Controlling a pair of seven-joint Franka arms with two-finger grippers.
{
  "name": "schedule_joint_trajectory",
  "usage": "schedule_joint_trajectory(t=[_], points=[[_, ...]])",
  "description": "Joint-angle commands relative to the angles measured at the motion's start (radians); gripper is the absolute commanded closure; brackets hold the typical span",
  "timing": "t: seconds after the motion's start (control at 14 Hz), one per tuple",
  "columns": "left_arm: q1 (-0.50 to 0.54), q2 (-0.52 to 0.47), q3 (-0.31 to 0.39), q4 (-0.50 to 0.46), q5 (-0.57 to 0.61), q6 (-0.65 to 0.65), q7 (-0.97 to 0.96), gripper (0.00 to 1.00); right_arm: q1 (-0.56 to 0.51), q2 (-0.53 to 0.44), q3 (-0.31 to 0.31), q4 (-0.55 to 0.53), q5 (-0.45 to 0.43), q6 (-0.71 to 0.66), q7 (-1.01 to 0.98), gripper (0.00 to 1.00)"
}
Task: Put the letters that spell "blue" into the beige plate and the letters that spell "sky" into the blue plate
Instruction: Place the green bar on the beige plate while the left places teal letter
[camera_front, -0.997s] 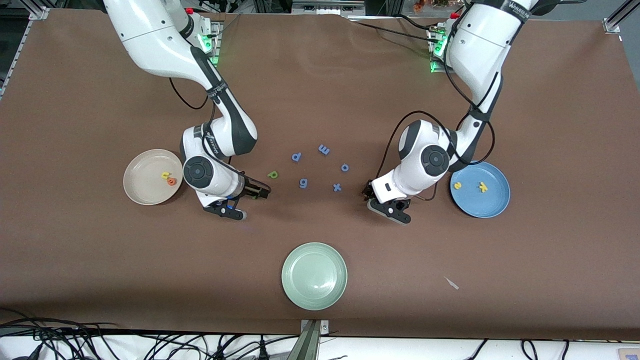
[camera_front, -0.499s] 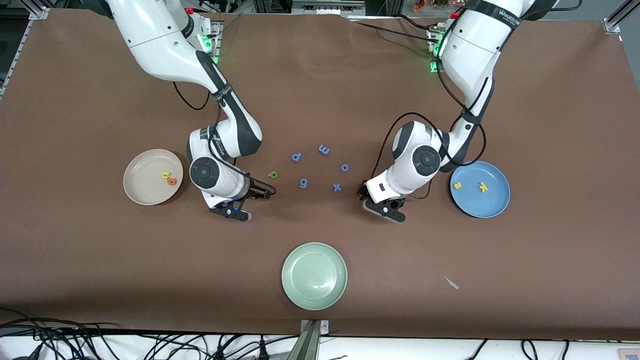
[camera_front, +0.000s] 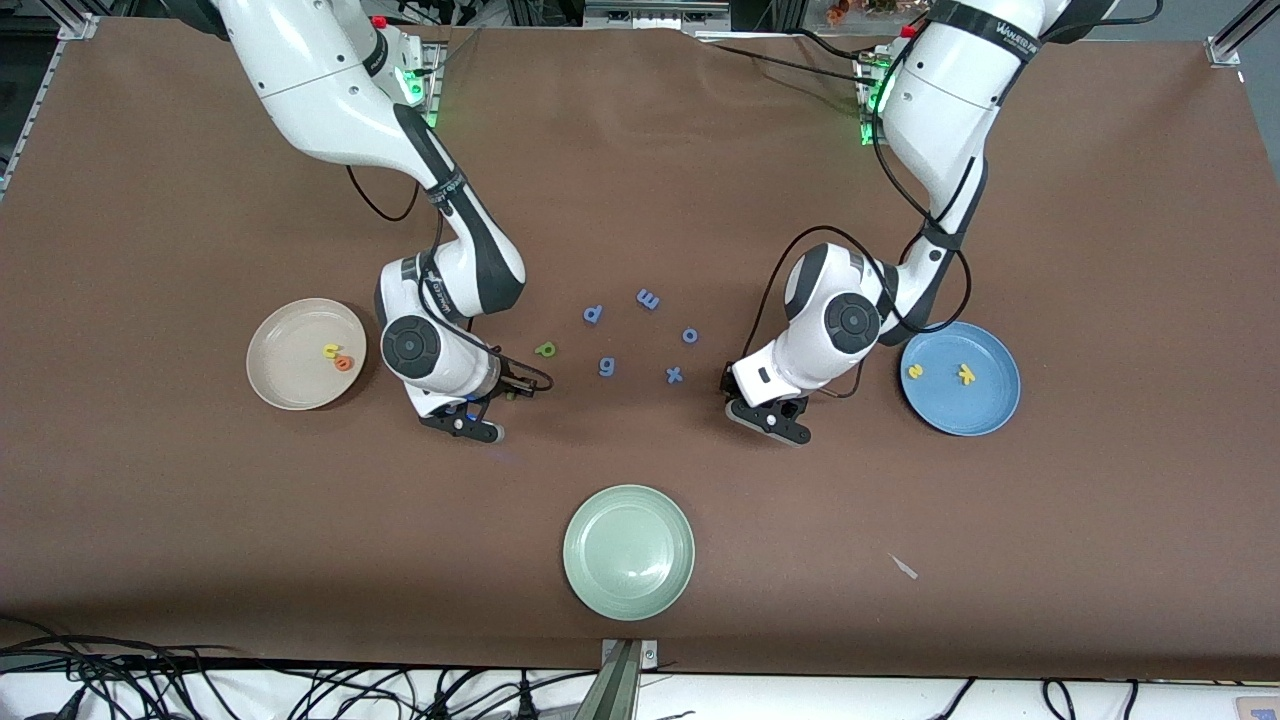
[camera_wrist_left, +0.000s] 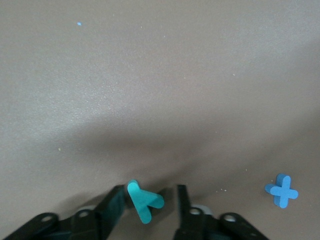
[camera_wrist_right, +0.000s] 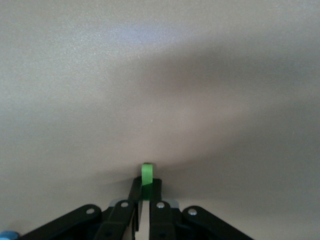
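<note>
Since a second ago, right gripper (camera_wrist_right: 143, 197) clamped on the l bar (camera_wrist_right: 146, 174), left gripper (camera_wrist_left: 150, 202) narrowed around the teal y (camera_wrist_left: 144, 200), both low at the table (camera_front: 640, 150).

Even, diffuse overhead light fills the front view; the matte brown table covering (camera_front: 640, 180) shows no hard glare, only a paler sheen toward 12 o'clock. Short soft shadows sit directly beneath the white arms, smudged at the edges. The round pale green plate (camera_front: 629, 551) carries a faint highlight across its bowl. Green indicator lamps glow at both bases. That view is sharp, with slight bending of straight lines at the corners.

Both wrist views look washed out and greyish, the table brighter toward 12 o'clock and falling under a broad soft shadow toward 6 o'clock. The surface grain is mildly soft; the black fingers at 6 o'clock are dark and low in detail.
</note>
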Motion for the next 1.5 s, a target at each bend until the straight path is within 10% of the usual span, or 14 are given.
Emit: schedule_joint_trajectory(t=[0.0,0.36,0.85,1.0,1.07,1.28,1.42], points=[[-0.019,0.013,0.01,0.002,-0.016,-0.002,0.002,0.75,0.004,-0.043,-0.044,-0.009,-0.013,-0.042,-0.045,1.0],[0.007,-0.056,0.025,0.001,-0.014,-0.11,-0.002,0.83,0.001,-0.215,-0.229,-0.204,-0.009,-0.126,-0.501,1.0],[0.33,-0.296,0.022,-0.16,0.046,-0.356,0.291,0.82,-0.011,-0.236,-0.391,-0.28,-0.006,-0.213,-0.758,1.0],[0.421,-0.294,0.022,-0.194,0.046,-0.356,0.398,0.78,-0.039,-0.205,-0.391,-0.278,-0.006,-0.218,-0.757,0.63],[0.45,-0.294,0.022,-0.209,0.046,-0.356,0.423,0.78,-0.041,-0.197,-0.391,-0.276,-0.006,-0.218,-0.749,0.04],[0.482,-0.288,0.028,-0.248,0.067,-0.355,0.448,0.78,-0.009,-0.22,-0.38,-0.247,-0.001,-0.259,-0.687,0.0],[0.484,-0.274,0.03,-0.248,0.067,-0.345,0.448,0.57,0.059,-0.223,-0.38,-0.227,0.013,-0.242,-0.553,0.0]])
